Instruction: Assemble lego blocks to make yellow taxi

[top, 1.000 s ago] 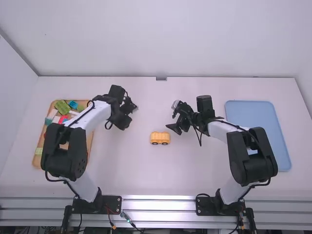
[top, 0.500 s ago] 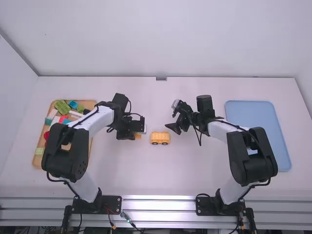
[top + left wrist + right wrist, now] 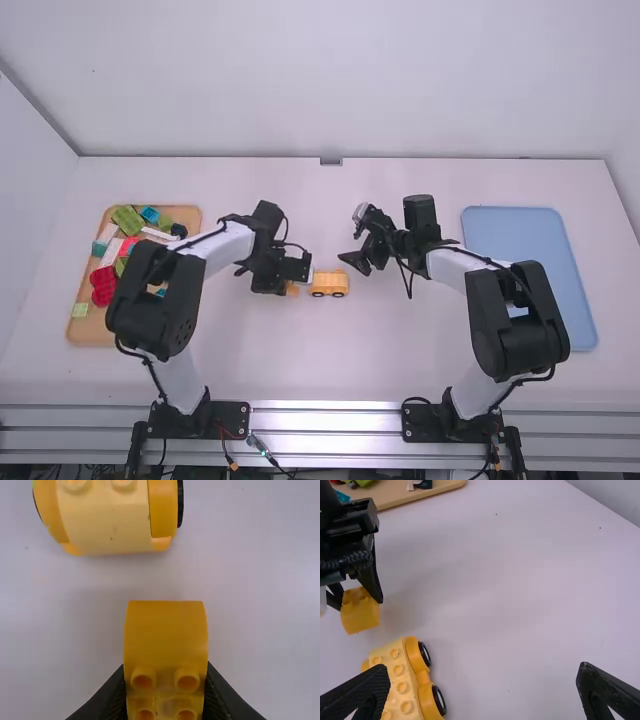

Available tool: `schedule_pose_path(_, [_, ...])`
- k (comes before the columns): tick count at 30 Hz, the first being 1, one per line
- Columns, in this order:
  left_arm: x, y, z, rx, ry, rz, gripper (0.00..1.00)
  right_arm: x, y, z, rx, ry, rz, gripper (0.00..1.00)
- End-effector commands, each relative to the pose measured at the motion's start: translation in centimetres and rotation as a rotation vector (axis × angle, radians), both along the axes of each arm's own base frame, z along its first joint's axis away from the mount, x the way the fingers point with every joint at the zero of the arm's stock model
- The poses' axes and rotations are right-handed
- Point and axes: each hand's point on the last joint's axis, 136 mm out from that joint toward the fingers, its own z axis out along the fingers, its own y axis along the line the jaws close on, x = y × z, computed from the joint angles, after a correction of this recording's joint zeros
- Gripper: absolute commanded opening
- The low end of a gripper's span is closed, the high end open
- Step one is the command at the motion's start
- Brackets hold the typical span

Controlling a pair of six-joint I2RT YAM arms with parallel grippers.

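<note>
Left claw (image 3: 288, 283), clamped on one yellow block (image 3: 165, 635), has moved nearer one wheeled base (image 3: 105, 525); the right claw (image 3: 352, 249) is spread apart.

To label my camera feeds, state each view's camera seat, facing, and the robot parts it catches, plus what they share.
High view: above and behind both arms, looking forward and down at the table; left arm and right arm show.
Left wrist view: on the left wrist, looking down at the wheeled base's end; left gripper shows, shut on the yellow block.
Right wrist view: on the right wrist, looking across toward the wooden tray; open right gripper and left gripper show.
Shared: all three show block and base.
</note>
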Motion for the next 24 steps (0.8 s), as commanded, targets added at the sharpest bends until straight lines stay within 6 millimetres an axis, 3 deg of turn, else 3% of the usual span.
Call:
schedule_pose_path(1, [0.2,0.1,-0.4,0.012,0.005,0.051,0.09,0.4,0.3,1.6,0.016,-0.034,0.005,0.99])
schedule_pose_path(5, [1.3,0.4,-1.1,0.003,-0.025,0.134,0.12,0.4,0.3,1.6,0.016,-0.035,0.005,0.99])
schedule_pose_path(11, [1.1,0.4,-1.8,0.007,-0.012,0.133,0.12,0.4,0.3,1.5,0.015,-0.031,0.006,0.99])
schedule_pose_path(15, [0.9,0.4,-1.8,0.007,-0.003,0.133,0.27,0.3,0.3,1.5,0.015,-0.03,0.005,0.99])
schedule_pose_path(24, [0.6,0.8,-1.9,0.033,0.004,0.135,0.33,0.3,0.3,1.5,0.015,-0.03,0.005,0.99])
